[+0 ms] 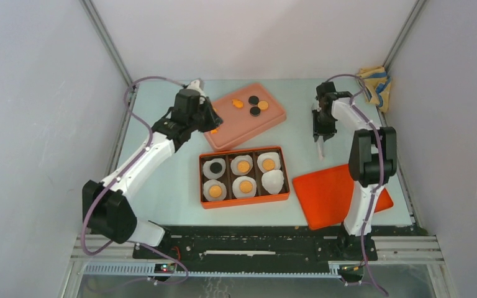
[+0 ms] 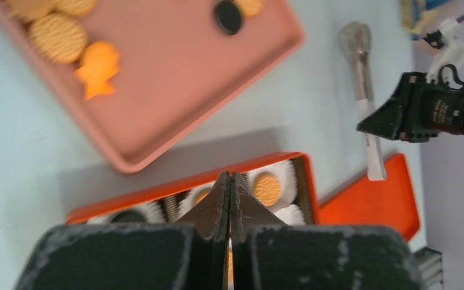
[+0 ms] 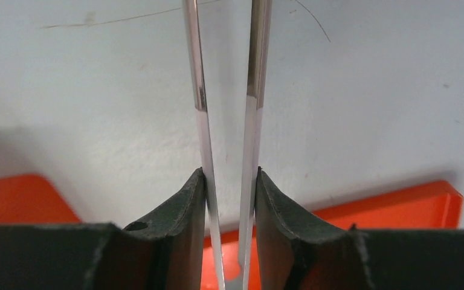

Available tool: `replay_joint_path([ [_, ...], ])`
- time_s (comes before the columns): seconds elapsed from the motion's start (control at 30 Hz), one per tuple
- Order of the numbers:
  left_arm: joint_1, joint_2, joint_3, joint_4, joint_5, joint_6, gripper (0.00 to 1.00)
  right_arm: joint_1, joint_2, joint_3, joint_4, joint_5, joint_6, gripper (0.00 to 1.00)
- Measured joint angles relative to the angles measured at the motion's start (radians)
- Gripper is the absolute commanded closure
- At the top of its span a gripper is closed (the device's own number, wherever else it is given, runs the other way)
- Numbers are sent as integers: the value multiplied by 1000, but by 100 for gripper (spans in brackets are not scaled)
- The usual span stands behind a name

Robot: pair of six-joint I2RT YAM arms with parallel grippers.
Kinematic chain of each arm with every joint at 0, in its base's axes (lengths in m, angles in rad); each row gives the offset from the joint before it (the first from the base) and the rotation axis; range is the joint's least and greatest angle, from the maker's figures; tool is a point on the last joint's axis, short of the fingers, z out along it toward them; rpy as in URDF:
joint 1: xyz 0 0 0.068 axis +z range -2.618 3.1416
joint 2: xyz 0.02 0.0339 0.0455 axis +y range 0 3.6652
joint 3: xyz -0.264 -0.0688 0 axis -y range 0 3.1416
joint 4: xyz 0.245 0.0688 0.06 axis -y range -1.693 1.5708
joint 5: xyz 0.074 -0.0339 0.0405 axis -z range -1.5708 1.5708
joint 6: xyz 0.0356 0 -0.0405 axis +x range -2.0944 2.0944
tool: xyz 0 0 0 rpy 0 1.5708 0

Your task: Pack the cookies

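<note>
Orange and black cookies [image 1: 254, 105] lie on a pink tray [image 1: 273, 118] at the back; the left wrist view shows more there [image 2: 57, 37]. An orange box [image 1: 244, 203] holds six white paper cups: one with a black cookie [image 1: 215, 167], several with an orange cookie [image 1: 243, 166], and the front right cup [image 1: 273, 180] empty. My left gripper [image 1: 213, 126] [image 2: 230, 178] hangs above the tray's left end, shut, with nothing between its fingers. My right gripper [image 1: 318, 131] [image 3: 228, 172] is shut on metal tweezers [image 3: 200, 90] over bare table.
The orange box lid [image 1: 332, 198] lies at the front right, beside the right arm's base. A yellow and blue cloth [image 1: 374, 84] sits in the back right corner. Frame posts and grey walls close in the table.
</note>
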Motion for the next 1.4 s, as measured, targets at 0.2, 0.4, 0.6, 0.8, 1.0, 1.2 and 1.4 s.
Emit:
replay_joint_path([
  [0.2, -74, 123, 158, 91, 92, 17, 100, 104, -252, -18, 6, 0, -6, 74],
  [0.4, -93, 237, 217, 194, 215, 12, 99, 258, -422, -45, 21, -97, -15, 74],
  [0.6, -98, 269, 218, 243, 267, 6, 99, 339, -453, -97, 11, -182, -26, 75],
  [0.8, -110, 284, 247, 282, 295, 6, 99, 407, -453, -100, 4, -188, -32, 75],
  [1.0, -124, 345, 257, 317, 318, -7, 100, 486, -452, -53, -27, -188, -40, 76],
  [1.2, -141, 388, 232, 321, 322, -13, 100, 499, -457, 17, -31, -132, -45, 77],
  [1.4, -141, 381, 195, 279, 291, 9, 100, 499, -462, 17, -33, -105, -46, 78],
])
